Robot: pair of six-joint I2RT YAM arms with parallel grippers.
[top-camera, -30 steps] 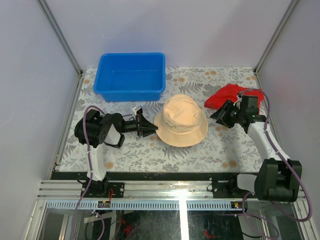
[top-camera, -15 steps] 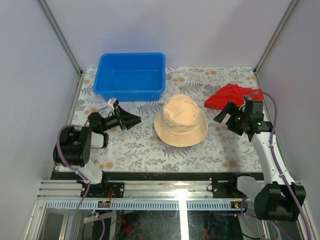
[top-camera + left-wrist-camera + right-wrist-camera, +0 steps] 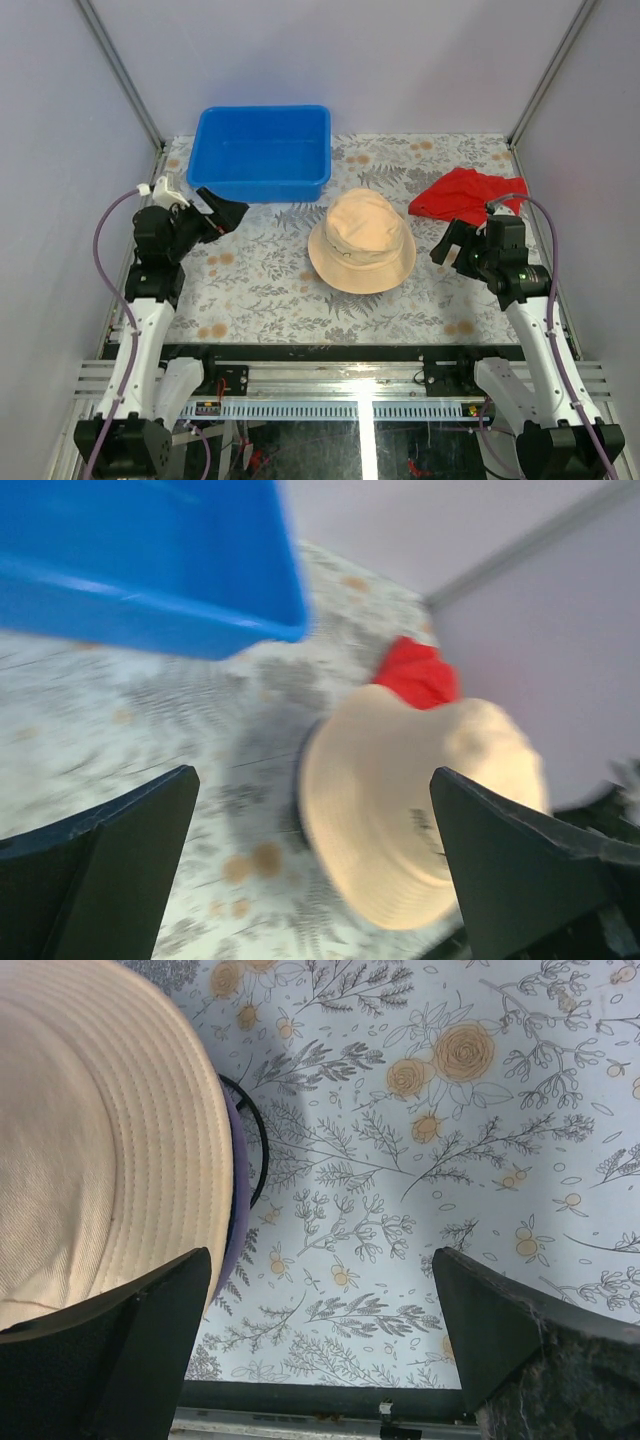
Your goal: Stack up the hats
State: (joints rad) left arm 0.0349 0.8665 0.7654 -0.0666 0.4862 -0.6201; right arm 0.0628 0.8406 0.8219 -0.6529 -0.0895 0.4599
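Floral worktop (image 3: 270,290), beige hat (image 3: 362,242) dead centre, at 9 o'clock from the right pincer (image 3: 448,243), which is nearer than the left pincer (image 3: 228,213). Both gape wide, holding nothing.

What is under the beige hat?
In the right wrist view, a lavender edge and a black wire ring peek out beneath the brim of the beige hat. Whatever else lies under it is covered.
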